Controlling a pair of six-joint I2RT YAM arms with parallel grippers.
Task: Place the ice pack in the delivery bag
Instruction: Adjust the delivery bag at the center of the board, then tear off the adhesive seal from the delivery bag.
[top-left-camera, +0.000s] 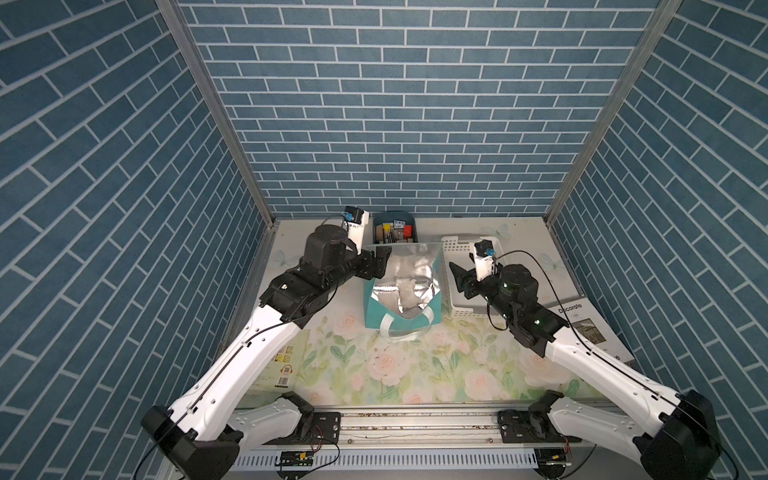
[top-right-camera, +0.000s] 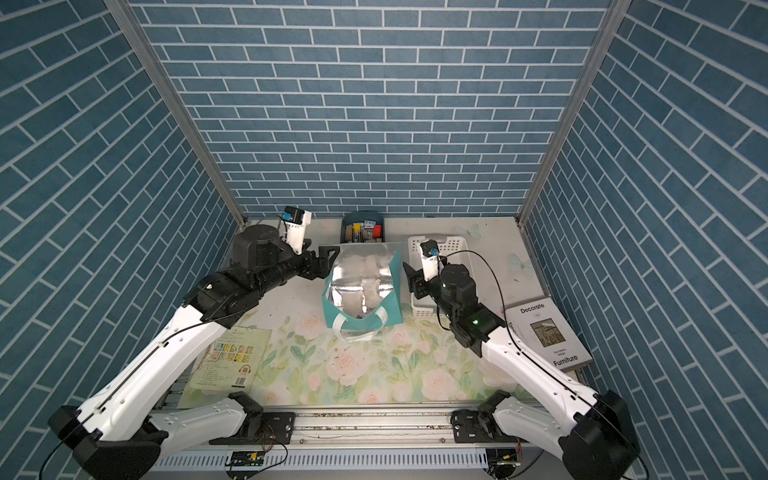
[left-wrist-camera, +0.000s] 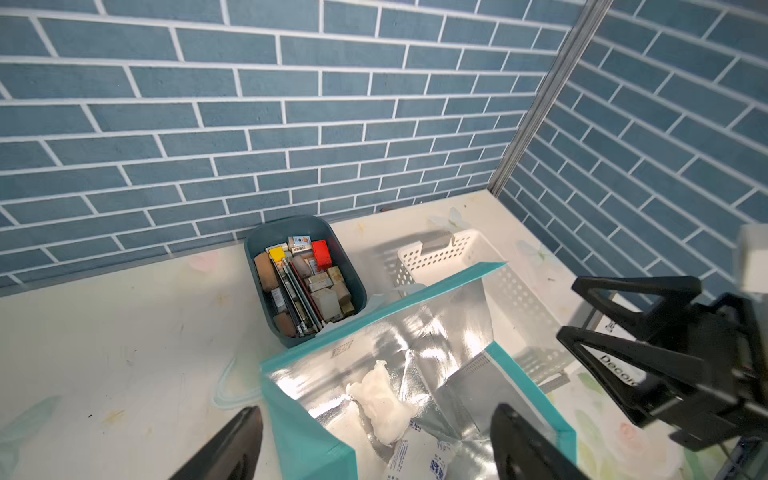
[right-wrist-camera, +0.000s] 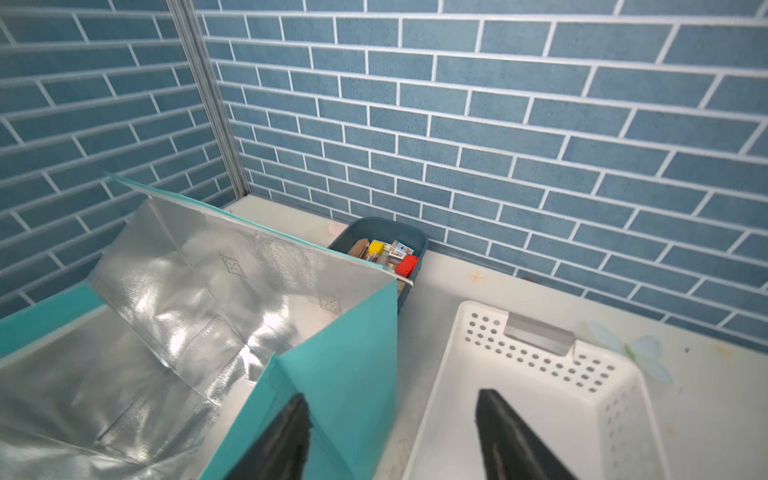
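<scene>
In both top views the teal foil-lined delivery bag (top-left-camera: 376, 313) stands near the far edge of the flowered table (top-left-camera: 415, 374), with the lumpy white ice pack (top-left-camera: 405, 293) inside. Both arms stretch forward, flanking it. Left wrist view: left gripper (left-wrist-camera: 376, 411) spread over the bag's rim. Right wrist view: right gripper (right-wrist-camera: 391, 397) spread, empty, straddling the bag wall and the white perforated basket (right-wrist-camera: 540, 361).

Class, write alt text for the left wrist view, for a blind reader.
A white ice pack lies inside the open, foil-lined teal delivery bag, framed by the open left claw. Behind stand a dark blue bin and a white basket.
</scene>
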